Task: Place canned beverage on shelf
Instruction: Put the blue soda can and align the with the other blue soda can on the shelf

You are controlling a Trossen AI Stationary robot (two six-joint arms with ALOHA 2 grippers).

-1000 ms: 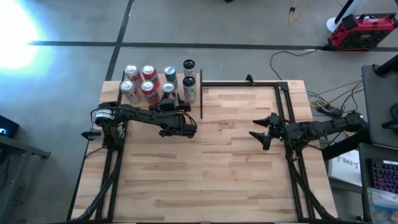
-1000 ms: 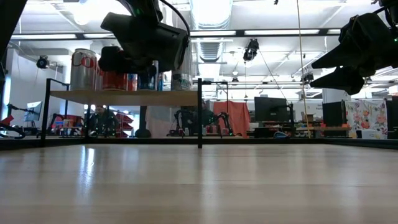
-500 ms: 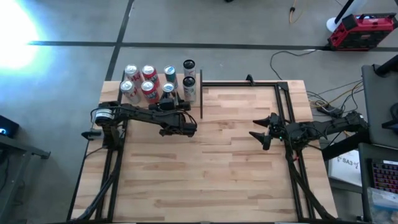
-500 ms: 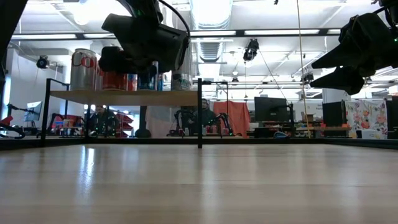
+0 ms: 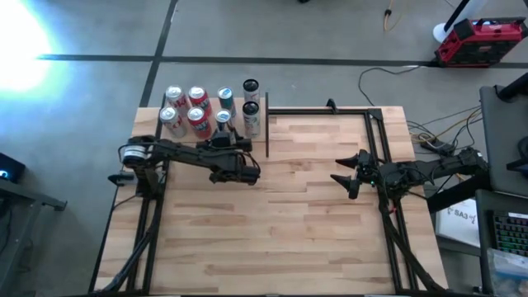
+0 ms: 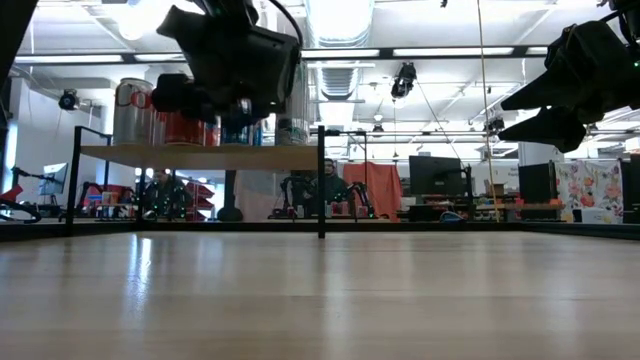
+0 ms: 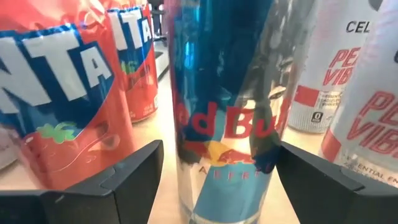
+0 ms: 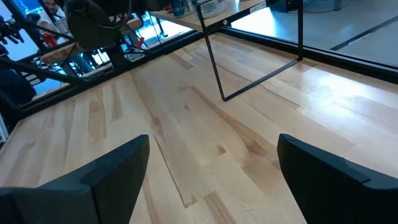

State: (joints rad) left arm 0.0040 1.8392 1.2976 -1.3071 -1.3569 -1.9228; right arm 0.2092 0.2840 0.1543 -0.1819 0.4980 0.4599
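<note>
The left gripper is sitting up at the shelf with its fingers spread either side of a blue and silver can, and there's a visible gap on both sides, so it's not actually gripping anything. That can is standing upright on the shelf board, with orange cans just beside it on one side and white cans on the other. The right gripper is hanging over the bare table well off to the right, fingers apart and holding nothing.
</note>
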